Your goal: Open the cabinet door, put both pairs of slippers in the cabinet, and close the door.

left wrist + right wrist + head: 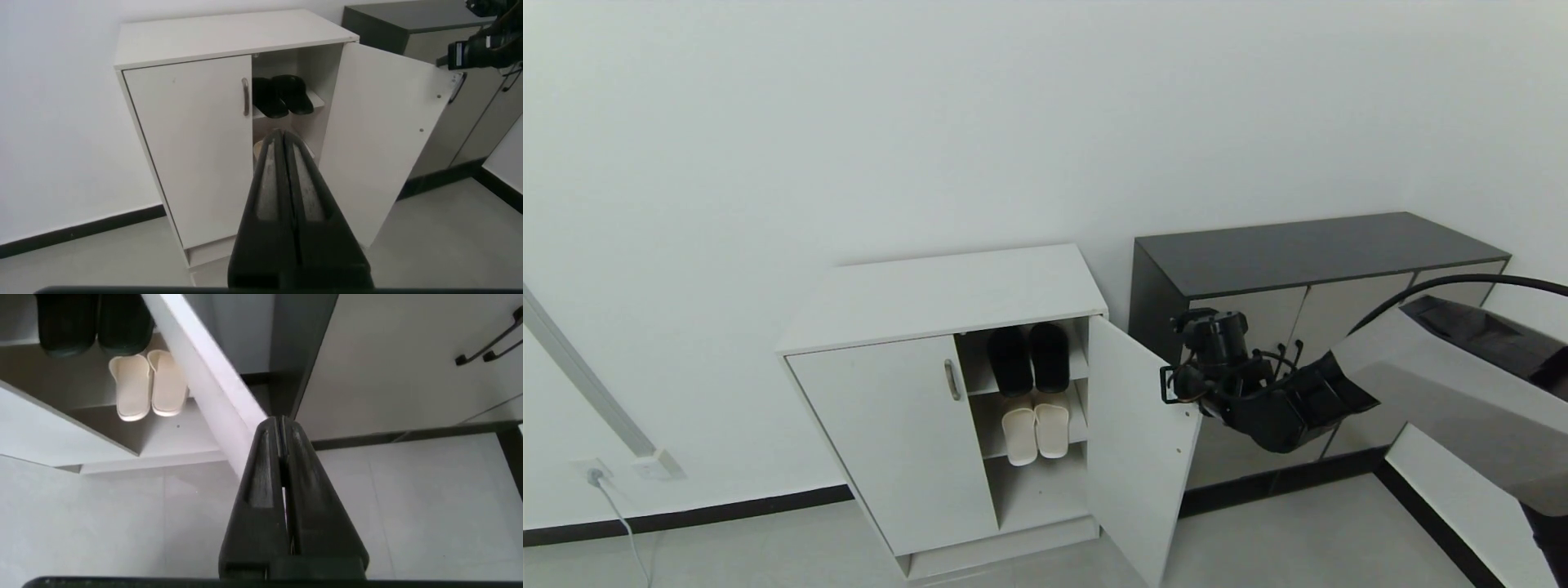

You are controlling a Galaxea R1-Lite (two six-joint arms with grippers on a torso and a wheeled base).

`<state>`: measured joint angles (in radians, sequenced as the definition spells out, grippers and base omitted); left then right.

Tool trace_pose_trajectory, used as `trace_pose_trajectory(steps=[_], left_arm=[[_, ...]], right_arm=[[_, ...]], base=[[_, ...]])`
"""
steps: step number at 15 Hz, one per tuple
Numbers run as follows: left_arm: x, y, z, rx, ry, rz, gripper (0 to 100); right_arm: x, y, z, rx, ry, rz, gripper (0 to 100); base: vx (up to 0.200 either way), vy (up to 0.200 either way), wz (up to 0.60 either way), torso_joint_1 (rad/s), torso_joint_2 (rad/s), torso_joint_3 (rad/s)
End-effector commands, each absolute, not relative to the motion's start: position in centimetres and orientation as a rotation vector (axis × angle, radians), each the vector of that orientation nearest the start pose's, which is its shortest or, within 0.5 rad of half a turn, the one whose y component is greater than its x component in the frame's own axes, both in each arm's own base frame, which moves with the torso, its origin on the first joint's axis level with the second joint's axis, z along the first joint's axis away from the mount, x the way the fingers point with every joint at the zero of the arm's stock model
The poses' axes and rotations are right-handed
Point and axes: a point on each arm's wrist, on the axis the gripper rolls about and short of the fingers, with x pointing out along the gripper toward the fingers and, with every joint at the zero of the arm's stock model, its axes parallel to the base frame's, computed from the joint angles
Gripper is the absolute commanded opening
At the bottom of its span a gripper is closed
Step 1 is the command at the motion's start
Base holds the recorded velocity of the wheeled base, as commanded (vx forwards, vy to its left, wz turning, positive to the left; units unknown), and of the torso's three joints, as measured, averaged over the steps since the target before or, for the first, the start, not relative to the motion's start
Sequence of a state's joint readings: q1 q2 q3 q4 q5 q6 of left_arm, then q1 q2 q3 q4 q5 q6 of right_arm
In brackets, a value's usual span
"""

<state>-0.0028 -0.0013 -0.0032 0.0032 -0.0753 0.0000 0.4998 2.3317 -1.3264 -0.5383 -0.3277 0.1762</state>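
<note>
Head view: R claw [1174,384], pinched closed, sits just beside outer edge of open cabinet door [1131,457].

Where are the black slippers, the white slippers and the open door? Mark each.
black slippers [1010,361]: head view, upper of the left one.
white slippers [1052,430]: head view, upper of the right one.
open door [1135,445]: head view, middle of its inner face.

the white cabinet [947,294] stood on the grey floor [1298,539]; black slippers [1029,359] lay on its upper shelf [977,382], cream slippers [1036,431] on the middle shelf [990,442].
</note>
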Motion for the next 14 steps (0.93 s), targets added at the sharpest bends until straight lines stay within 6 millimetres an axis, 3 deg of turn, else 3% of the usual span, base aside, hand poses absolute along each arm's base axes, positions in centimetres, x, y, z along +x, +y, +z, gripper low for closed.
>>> trace_pose_trajectory(steps=[1, 4, 5, 8, 10, 14], left_arm=[[-2.3, -0.2, 7.6, 0.0, 0.0, -0.077, 0], [-2.3, -0.2, 7.6, 0.0, 0.0, -0.078, 0], [-2.3, -0.2, 7.6, 0.0, 0.0, -0.078, 0], [-2.3, -0.2, 7.6, 0.0, 0.0, -0.078, 0], [-2.3, -0.2, 7.6, 0.0, 0.0, -0.078, 0], [-2.3, -0.2, 7.6, 0.0, 0.0, -0.078, 0]], right_arm=[[39.4, 22.3, 6.8, -0.02, 0.437, 0.161, 0], [37.2, 24.5, 7.4, -0.024, 0.438, 0.225, 0], [35.3, 26.2, 7.9, 0.005, 0.443, 0.27, 0], [33.2, 27.1, 9.5, 0.01, 0.424, 0.315, 0], [33.0, 26.9, 9.9, 0.012, 0.421, 0.314, 0], [35.4, 24.7, 6.9, -0.008, 0.475, 0.232, 0]], base=[[0.0, 0.0, 0.0, 0.0, 0.0, 0.0], [0.0, 0.0, 0.0, 0.0, 0.0, 0.0], [0.0, 0.0, 0.0, 0.0, 0.0, 0.0], [0.0, 0.0, 0.0, 0.0, 0.0, 0.0], [0.0, 0.0, 0.0, 0.0, 0.0, 0.0], [0.0, 0.0, 0.0, 0.0, 0.0, 0.0]])
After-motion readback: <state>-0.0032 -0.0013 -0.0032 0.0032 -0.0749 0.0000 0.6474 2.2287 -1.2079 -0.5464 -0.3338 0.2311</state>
